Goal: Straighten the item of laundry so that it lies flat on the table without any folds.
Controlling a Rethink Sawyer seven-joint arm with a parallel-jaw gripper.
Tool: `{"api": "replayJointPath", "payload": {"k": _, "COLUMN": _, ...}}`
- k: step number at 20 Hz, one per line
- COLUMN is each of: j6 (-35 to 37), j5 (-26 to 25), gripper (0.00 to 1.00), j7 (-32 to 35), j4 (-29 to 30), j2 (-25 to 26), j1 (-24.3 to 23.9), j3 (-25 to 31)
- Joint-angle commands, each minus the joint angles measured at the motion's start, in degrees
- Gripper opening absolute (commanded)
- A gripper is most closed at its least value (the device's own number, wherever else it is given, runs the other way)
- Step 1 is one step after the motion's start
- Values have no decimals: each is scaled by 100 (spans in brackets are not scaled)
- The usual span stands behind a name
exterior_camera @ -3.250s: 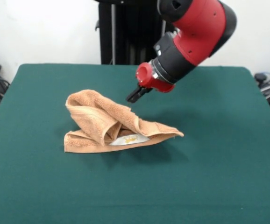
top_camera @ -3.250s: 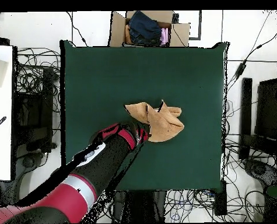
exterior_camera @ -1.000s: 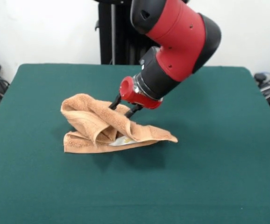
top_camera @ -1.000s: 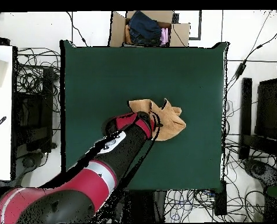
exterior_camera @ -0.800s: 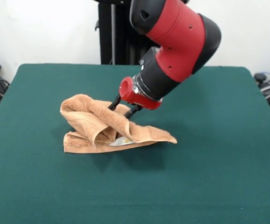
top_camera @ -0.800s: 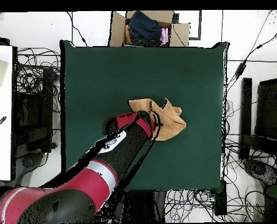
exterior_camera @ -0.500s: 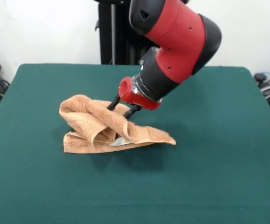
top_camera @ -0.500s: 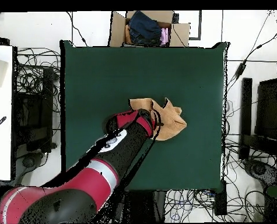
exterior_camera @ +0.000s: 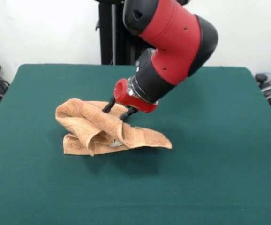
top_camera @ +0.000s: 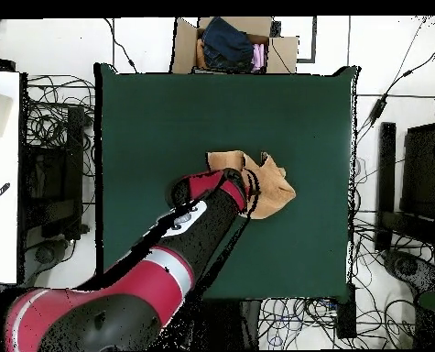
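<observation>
The orange-tan towel (exterior_camera: 102, 130) lies crumpled and folded over itself near the middle of the dark green table (exterior_camera: 210, 154). One flap stretches out to the right and a raised fold bulges at the left. My gripper (exterior_camera: 115, 110) comes down from the upper right and its black fingers (exterior_camera: 108, 106) pinch the upper fold of the towel, lifting it a little. In the overhead view the towel (top_camera: 274, 188) sticks out from under my gripper (top_camera: 250, 191) at the table's (top_camera: 147, 119) middle.
A cardboard box (top_camera: 234, 44) with dark clothes stands beyond the table's far edge in the overhead view. Cables (top_camera: 51, 128) and equipment lie on the floor at both sides. The robot's pedestal (exterior_camera: 112, 33) stands behind the table.
My gripper has moved left and slightly down in the front view, dragging the pinched fold with it. The towel's right flap has slid left and the bundle has shifted.
</observation>
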Motion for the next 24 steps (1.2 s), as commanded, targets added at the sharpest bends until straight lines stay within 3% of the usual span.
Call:
{"api": "replayJointPath", "payload": {"k": 1, "j6": 473, "j5": 294, "gripper": 100, "j7": 626, "j4": -462, "j2": -12, "j1": -354, "j3": 905}}
{"api": "replayJointPath", "payload": {"k": 9, "j6": 578, "j5": 222, "gripper": 100, "j7": 395, "j4": -647, "j2": -21, "j1": -624, "j3": 1119}}
{"api": "replayJointPath", "payload": {"k": 24, "j6": 534, "j5": 134, "gripper": 100, "j7": 289, "j4": -448, "j2": -302, "j1": -945, "j3": 1515}}
